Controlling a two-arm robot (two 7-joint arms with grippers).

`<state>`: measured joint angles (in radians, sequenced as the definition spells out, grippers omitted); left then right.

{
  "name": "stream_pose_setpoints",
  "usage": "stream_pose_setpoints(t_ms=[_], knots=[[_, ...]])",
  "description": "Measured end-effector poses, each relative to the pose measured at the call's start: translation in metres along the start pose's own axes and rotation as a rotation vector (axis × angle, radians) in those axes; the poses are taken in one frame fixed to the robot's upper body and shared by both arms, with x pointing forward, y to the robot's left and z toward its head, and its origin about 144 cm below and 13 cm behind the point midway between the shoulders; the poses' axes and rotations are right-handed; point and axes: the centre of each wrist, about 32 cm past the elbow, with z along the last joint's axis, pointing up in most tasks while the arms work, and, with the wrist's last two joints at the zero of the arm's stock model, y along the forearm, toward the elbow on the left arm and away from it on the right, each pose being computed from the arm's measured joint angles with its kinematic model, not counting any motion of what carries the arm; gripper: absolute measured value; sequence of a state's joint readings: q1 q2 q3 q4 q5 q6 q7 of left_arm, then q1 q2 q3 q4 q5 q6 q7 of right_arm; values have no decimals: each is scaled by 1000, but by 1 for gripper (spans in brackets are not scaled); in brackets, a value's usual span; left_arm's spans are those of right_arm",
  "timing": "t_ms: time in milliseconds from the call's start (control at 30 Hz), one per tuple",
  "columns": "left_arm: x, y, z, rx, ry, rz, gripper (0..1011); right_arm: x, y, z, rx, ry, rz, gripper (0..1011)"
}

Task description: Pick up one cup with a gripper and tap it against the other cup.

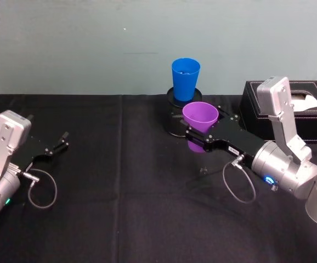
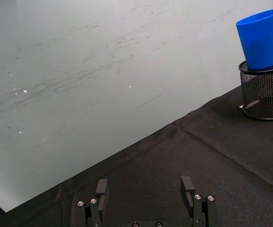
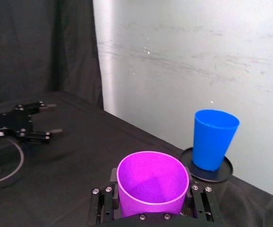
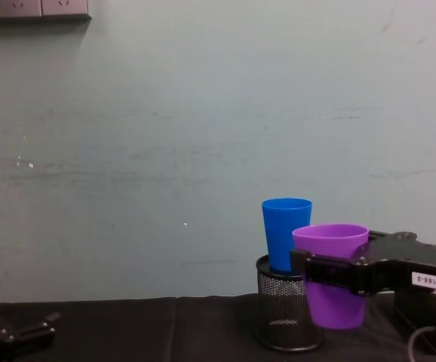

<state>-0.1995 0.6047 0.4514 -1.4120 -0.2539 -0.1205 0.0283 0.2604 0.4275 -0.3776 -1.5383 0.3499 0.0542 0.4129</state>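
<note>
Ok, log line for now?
right gripper: holds purple plastic tumbler aloft; blue plastic tumbler: on black mesh holder; left gripper: open, idle

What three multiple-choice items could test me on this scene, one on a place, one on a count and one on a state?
1. Where does the blue cup stand?
A. on the mesh holder
B. flat on the cloth
C. on the floor

2. How many cups are in view?
A. one
B. two
C. four

3. What is the state of the right pincer?
A. open and empty
B. shut on the purple cup
C. shut on the blue cup

Answers:
1 A: the blue cup's base rests on top of the mesh holder, as the chest view shows.
2 B: one blue cup and one purple cup.
3 B: its jaws clamp both sides of the purple cup, while the left pincer lies open and idle at far left.
</note>
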Motion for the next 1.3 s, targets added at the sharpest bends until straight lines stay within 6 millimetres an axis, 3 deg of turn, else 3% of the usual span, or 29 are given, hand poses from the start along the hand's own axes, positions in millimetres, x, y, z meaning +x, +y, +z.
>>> stream_pose_setpoints(t_ms=[667, 1300], knots=[[0, 0, 0, 0, 0, 0, 1000, 16, 44, -15, 53, -10, -74, 749], [0, 0, 0, 0, 0, 0, 1000, 34, 71, -10, 35, 16, -84, 749]])
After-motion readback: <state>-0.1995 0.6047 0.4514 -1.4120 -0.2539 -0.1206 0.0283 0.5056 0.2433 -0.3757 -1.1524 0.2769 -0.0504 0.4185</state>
